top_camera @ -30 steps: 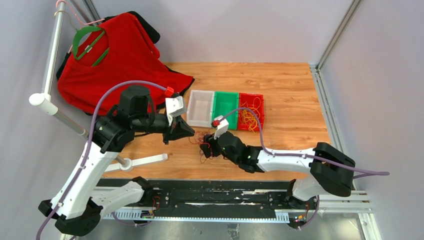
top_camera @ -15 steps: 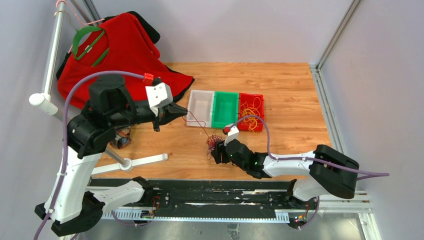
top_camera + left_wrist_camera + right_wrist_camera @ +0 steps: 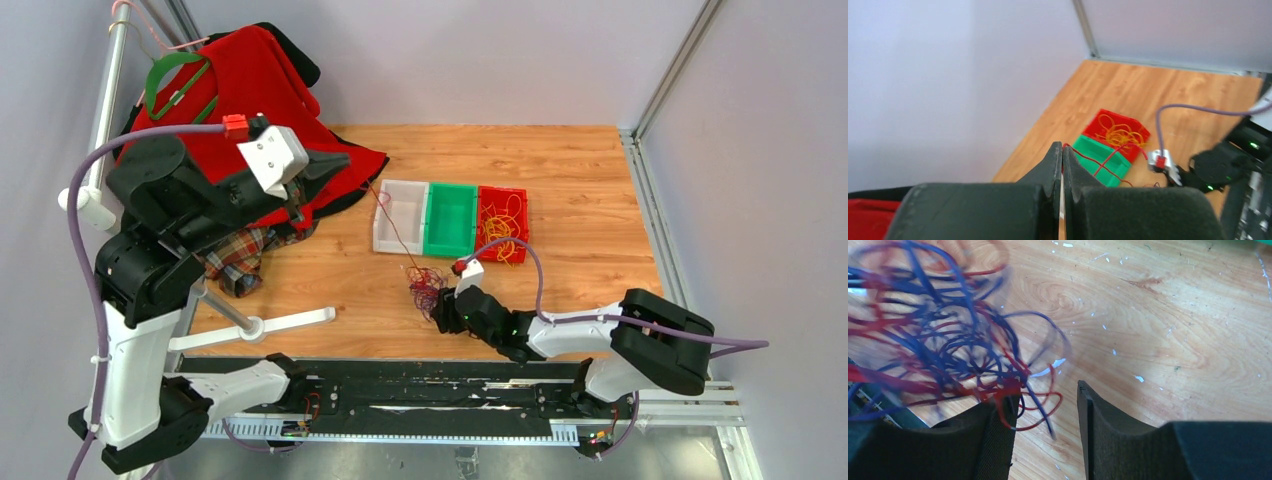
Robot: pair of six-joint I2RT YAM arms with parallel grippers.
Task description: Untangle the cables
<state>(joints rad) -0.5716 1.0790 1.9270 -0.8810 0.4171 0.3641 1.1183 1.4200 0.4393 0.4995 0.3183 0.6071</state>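
Left gripper (image 3: 1063, 150) raised at upper left of overhead view, jaws fully closed on dark red strand (image 3: 394, 228), strand running straight down to cables (image 3: 425, 285) tangled at frame centre above table (image 3: 590, 200), right gripper (image 3: 1048, 395) just beside tangle, jaws parted, nothing clamped.

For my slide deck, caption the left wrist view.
Shut left gripper pinches a red cable running across the green bin.
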